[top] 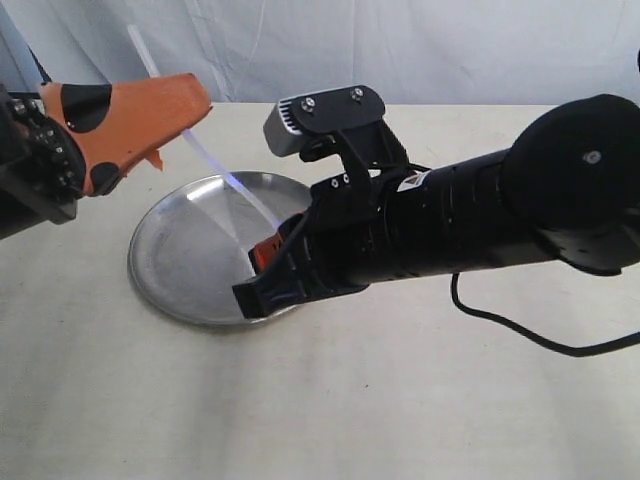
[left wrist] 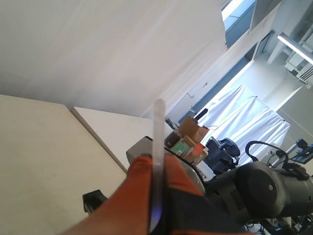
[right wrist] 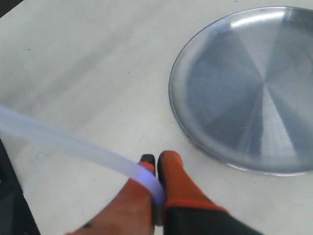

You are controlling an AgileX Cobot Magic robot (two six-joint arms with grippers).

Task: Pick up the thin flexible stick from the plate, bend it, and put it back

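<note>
The thin flexible stick (top: 236,186), translucent white with a bluish glint, hangs in the air above the plate (top: 175,255), held at both ends. My left gripper (top: 198,103), with orange fingers, is shut on its upper part at the left, and a short end sticks out past the fingers (left wrist: 159,122). My right gripper (top: 264,254) is shut on the lower end, well above the table. In the right wrist view the stick (right wrist: 73,143) curves away from the closed gripper (right wrist: 156,160), with the plate (right wrist: 244,88) lying beside it.
The plate lies on a beige table with a white curtain (top: 400,50) behind it. A black cable (top: 520,338) trails from the right arm across the table. The right arm's camera housing (top: 320,115) rises above the plate's far rim.
</note>
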